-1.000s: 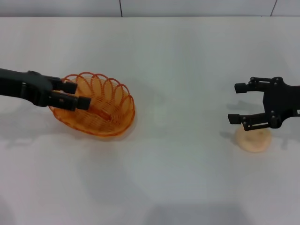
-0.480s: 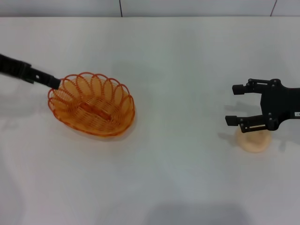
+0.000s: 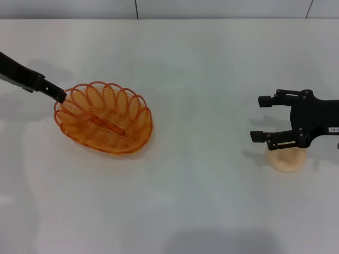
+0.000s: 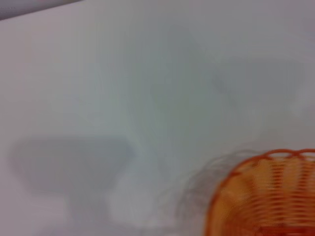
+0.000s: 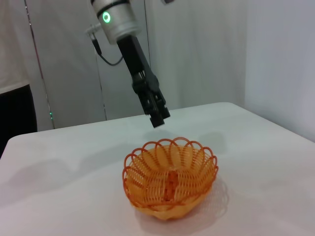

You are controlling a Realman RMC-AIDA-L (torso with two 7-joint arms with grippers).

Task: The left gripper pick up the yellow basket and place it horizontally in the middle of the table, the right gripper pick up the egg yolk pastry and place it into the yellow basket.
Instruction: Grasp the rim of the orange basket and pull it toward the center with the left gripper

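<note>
Left gripper (image 3: 59, 96) moved to rim of yellow basket (image 3: 104, 117)

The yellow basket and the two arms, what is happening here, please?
The yellow basket sits empty on the table, left of the middle. The left gripper hangs above its far-left rim, holding nothing. The right gripper is open over the egg yolk pastry, which lies on the table, not yet grasped.

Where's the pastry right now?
In the head view the pastry sits on the table's right side, just under the open right gripper, far from the basket on the left.
</note>
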